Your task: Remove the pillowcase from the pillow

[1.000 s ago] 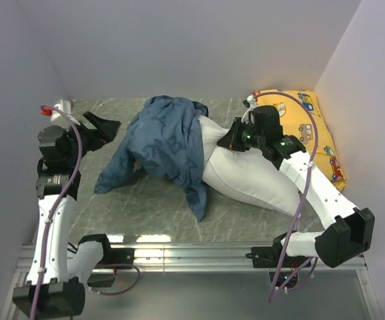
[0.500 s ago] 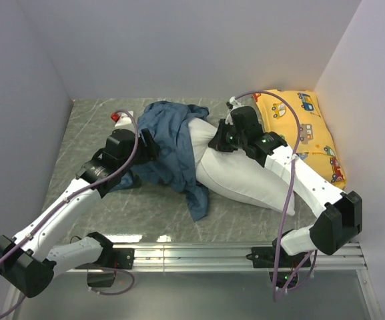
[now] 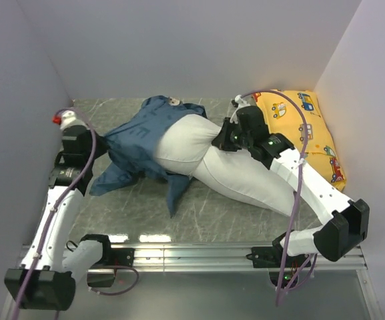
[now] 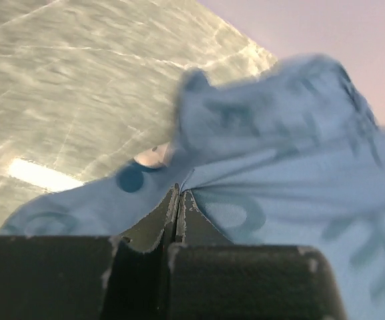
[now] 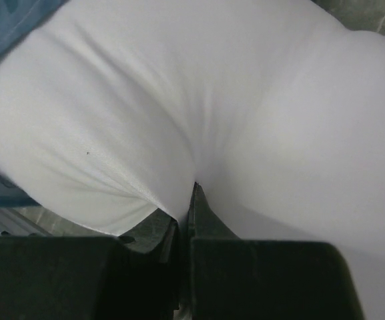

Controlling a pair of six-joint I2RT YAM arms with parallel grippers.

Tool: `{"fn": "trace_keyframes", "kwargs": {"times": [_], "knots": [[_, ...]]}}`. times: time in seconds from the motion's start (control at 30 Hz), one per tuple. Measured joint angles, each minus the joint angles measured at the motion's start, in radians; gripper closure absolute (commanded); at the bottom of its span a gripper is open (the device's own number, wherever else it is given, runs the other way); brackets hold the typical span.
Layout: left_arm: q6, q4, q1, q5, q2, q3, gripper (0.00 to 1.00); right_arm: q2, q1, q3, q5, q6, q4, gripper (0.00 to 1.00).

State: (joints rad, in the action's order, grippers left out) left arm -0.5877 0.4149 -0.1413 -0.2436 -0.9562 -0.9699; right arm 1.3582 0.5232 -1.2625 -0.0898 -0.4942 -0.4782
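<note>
The blue printed pillowcase lies stretched leftward over the far end of the white pillow, which runs diagonally across the table. A long bare stretch of pillow shows, bulging where the case ends. My left gripper is at the case's left edge, shut on a fold of the blue pillowcase; in the left wrist view the left gripper pinches taut cloth. My right gripper is shut on the pillow's upper middle. The right wrist view shows white pillow fabric puckered into the right gripper.
A yellow car-print pillow leans in the back right corner behind the right arm. Grey walls close in on the left, back and right. The marbled table ends at a metal rail in front.
My left arm reached into the pillowcase, shut on it and pulled it left. The case has slid off further and more white pillow shows. The right gripper kept its hold.
</note>
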Motion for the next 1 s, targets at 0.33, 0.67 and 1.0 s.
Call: {"fn": "trace_keyframes", "kwargs": {"times": [0.33, 0.67, 1.0], "knots": [[-0.077, -0.134, 0.53, 0.381, -0.055, 0.143, 1.0, -0.175, -0.113, 0.006, -0.071, 0.009, -0.086, 1.0], [-0.117, -0.215, 0.563, 0.433, -0.117, 0.212, 0.99, -0.243, -0.138, -0.038, -0.093, 0.008, -0.111, 1.0], [-0.167, -0.258, 0.597, 0.461, -0.195, 0.267, 0.99, -0.317, -0.156, -0.215, -0.125, -0.007, -0.151, 1.0]]}}
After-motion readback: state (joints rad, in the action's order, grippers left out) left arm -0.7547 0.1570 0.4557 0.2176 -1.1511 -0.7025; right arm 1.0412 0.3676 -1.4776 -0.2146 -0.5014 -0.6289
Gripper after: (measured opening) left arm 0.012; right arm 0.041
